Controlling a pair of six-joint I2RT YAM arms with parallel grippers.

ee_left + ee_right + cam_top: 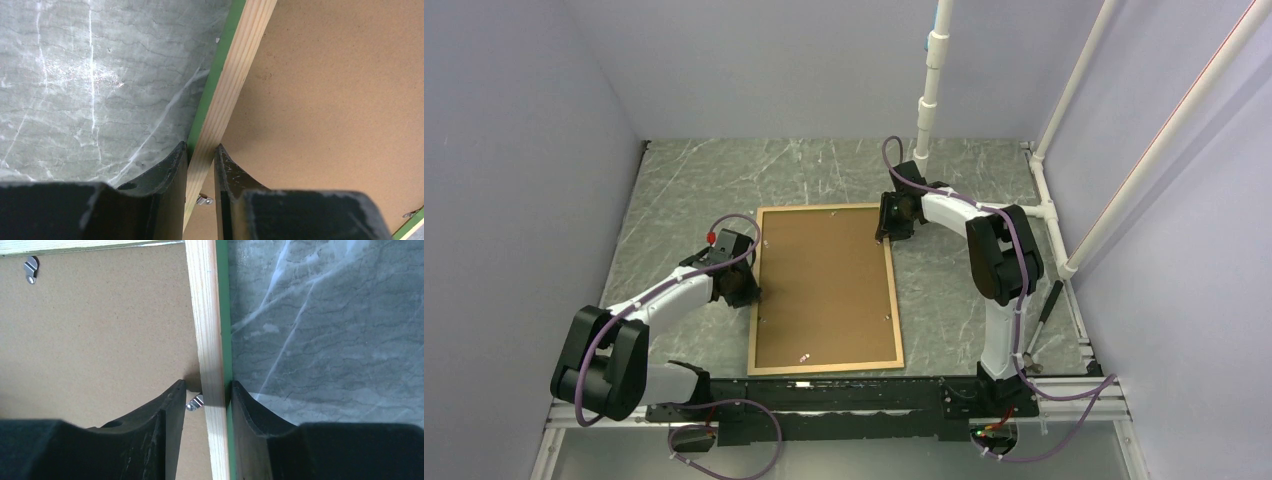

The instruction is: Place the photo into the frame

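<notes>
Near completion: frame (824,368) face down, backing board (824,290) seated, photo presumably beneath; left end effector (201,162) clamps one rail, right end effector (207,395) straddles the other, jaws apart.

Backing board (824,285) inside frame (826,369), both flat on table (694,190).

- Type of place: robotics lab test cell; nothing domestic or retail about it.
- Enclosure: plain lavender walls (524,150) close the left, far and right sides of the top view.
- Desk (694,180): grey marble-pattern top filling the cell.
- Fixtures: left arm (674,290) and right arm (999,255), black and white, mounted on a black rail (854,395) along the bottom edge, ending in the left pincer (749,290) and right pincer (889,232).
- Wiring: purple cables (729,217) looped along both arms.
- Framework: white pipes (929,90) with joint fittings, upper right.
</notes>
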